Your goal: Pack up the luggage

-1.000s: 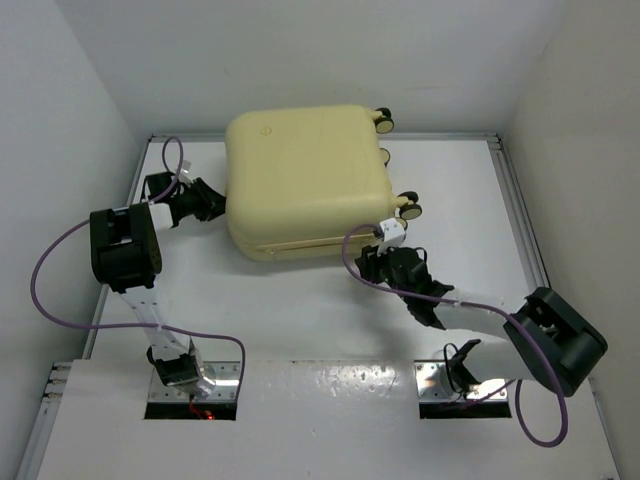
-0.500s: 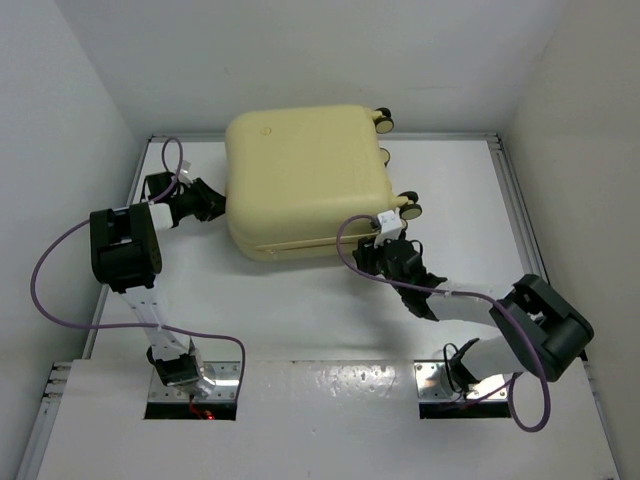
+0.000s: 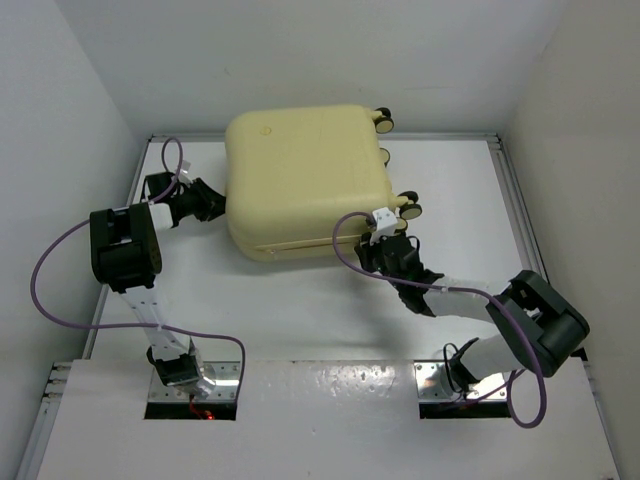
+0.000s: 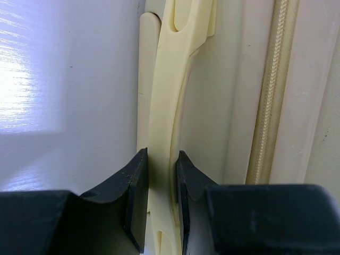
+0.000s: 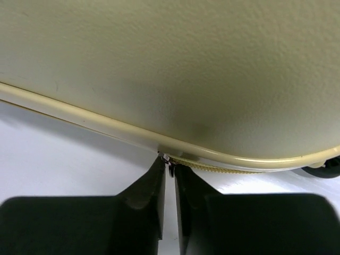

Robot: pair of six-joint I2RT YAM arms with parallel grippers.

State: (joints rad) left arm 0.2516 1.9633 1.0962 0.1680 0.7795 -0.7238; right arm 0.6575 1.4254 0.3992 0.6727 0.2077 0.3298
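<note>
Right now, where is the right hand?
In the top view the right hand is at the near right corner of the luggage, just below a wheel, fingertips pinched together at the zipper seam.

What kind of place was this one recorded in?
Probably a lab robot cell: a white table boxed in by bare white walls, two arms bolted at its near edge, a yellow suitcase on it.
</note>
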